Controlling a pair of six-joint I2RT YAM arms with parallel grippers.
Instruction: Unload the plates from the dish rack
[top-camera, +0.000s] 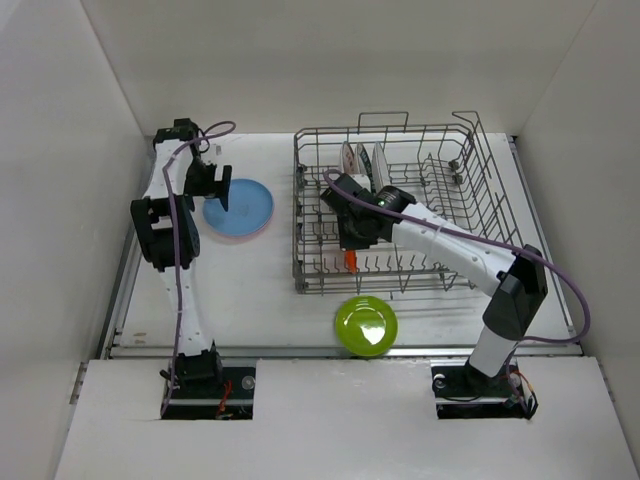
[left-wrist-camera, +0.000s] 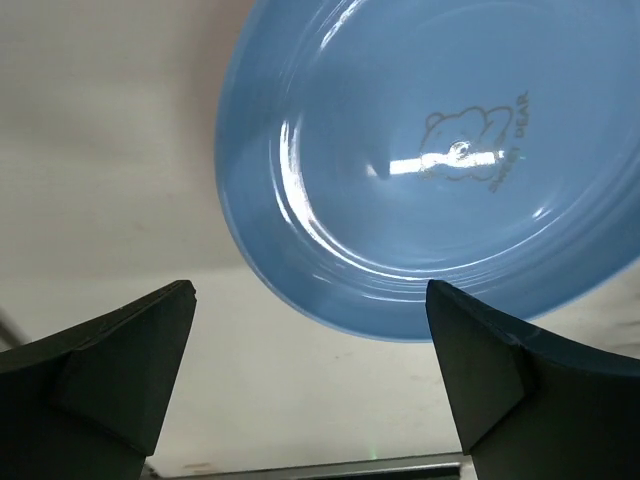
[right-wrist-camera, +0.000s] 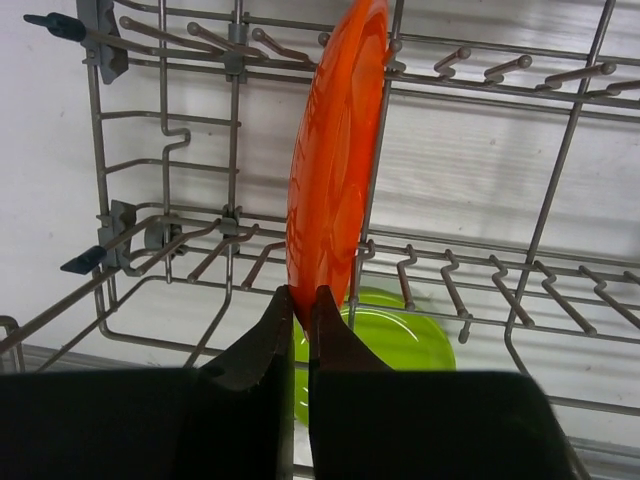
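Note:
The grey wire dish rack stands at the back right. My right gripper is inside it, shut on the rim of an upright glossy orange plate; from above only a sliver of the orange plate shows near the rack's front. White plates with dark rims stand in the rack's far row. A blue plate lies flat on the table on top of a pink one. My left gripper is open and empty just above the blue plate's left edge. A yellow-green plate lies on the table before the rack.
White walls close in the table on the left, right and back. A metal rail runs along the table's near edge. The yellow-green plate shows through the rack's wires below the right gripper.

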